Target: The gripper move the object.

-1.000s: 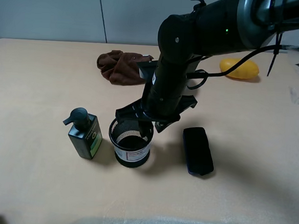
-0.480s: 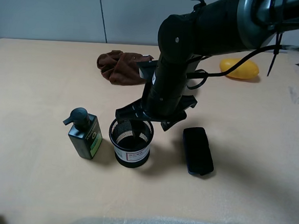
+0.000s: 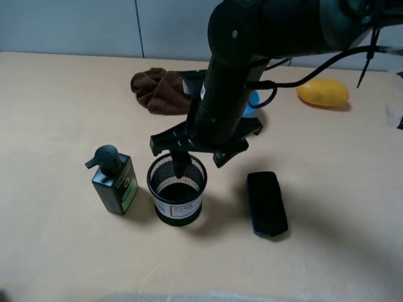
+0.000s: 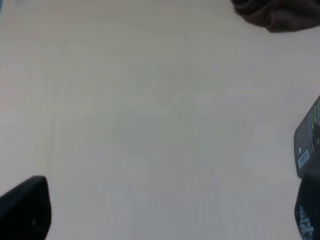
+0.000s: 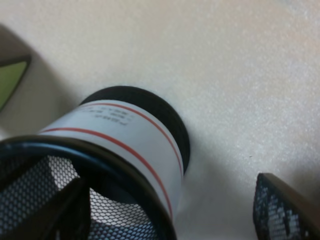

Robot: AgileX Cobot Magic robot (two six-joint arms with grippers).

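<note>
The pen cup stands upright on the counter, long axis vertical, open mouth up and solid black base down; its white label with red lines wraps the lower part of the mesh wall. It sits near the middle of the counter, towards the front. Just beside it on one side is a dark green pump bottle, close but not touching. On the other side, a little further off, a flat black case lies on the counter. Farther back are a crumpled brown cloth and a yellow rounded thing, both well apart from the cup. The right arm reaches across the middle, and the right gripper hangs directly over the cup's rim at the side nearer the case. Its jaws are spread and straddle the mesh wall. One finger dips inside the cup. The other is outside, and the right wrist view shows a clear gap between it and the wall, so nothing is pinched. The left gripper is over bare counter with its fingers wide apart and holds nothing.
</note>
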